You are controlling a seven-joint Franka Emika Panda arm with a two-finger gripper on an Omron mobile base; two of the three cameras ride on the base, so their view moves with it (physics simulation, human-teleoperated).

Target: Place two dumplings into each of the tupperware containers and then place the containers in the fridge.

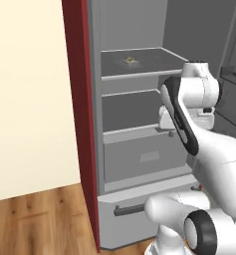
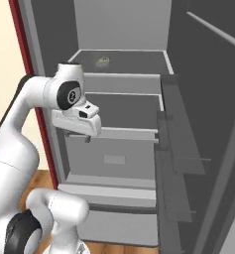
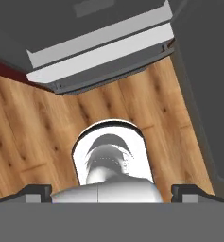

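The fridge (image 1: 139, 130) stands open in front of me, with grey shelves and a lower drawer (image 2: 111, 161). A small pale dumpling (image 1: 131, 61) lies near the middle of the top shelf, and the right base view shows this dumpling (image 2: 103, 61) too. I cannot make out a tupperware container around it. My gripper (image 2: 85, 136) hangs in front of the middle shelf and points down. In the hand view the gripper (image 3: 111, 191) is open, its fingertips (image 3: 38, 191) far apart with nothing between them, over the wooden floor and the fridge's bottom drawer (image 3: 99, 52).
A dark red cabinet panel (image 1: 79, 99) borders the fridge on the left, beside a cream wall (image 1: 25, 99). The open fridge door with its racks (image 2: 181, 149) stands on the right. Wooden floor (image 1: 40, 219) lies below.
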